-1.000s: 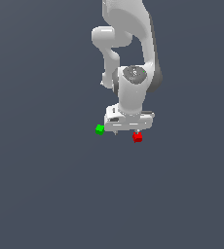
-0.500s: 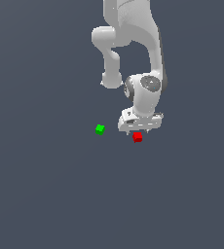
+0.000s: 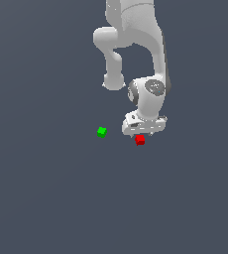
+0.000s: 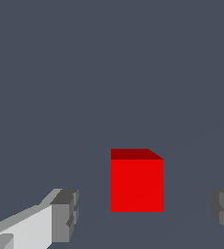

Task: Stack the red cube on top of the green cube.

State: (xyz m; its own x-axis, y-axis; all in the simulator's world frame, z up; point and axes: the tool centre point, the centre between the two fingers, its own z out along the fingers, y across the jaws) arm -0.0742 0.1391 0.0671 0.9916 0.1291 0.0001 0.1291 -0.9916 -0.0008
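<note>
1. Over the last second the white robot gripper (image 3: 142, 133) swings away from the small bright green cube (image 3: 101, 132) and settles over the small bright red cube (image 3: 140, 140). A second ago the hand sat between the two cubes, close to the green one; now it hangs directly above the red one.
2. The wrist view shows the fingers spread wide, one grey pad (image 4: 65, 215) on each side of the red cube (image 4: 136, 184), with clear floor between pads and cube. The gripper holds nothing.
3. The red cube rests on the plain dark grey floor (image 3: 46, 198), just below the hand, apparently unmoved. The green cube sits apart from it, toward the exterior view's left, also on the floor.
4. The shift suggests that alignment for the pick is nearly done. The likely next need is a short descent and a squeeze; stacking has not begun.
</note>
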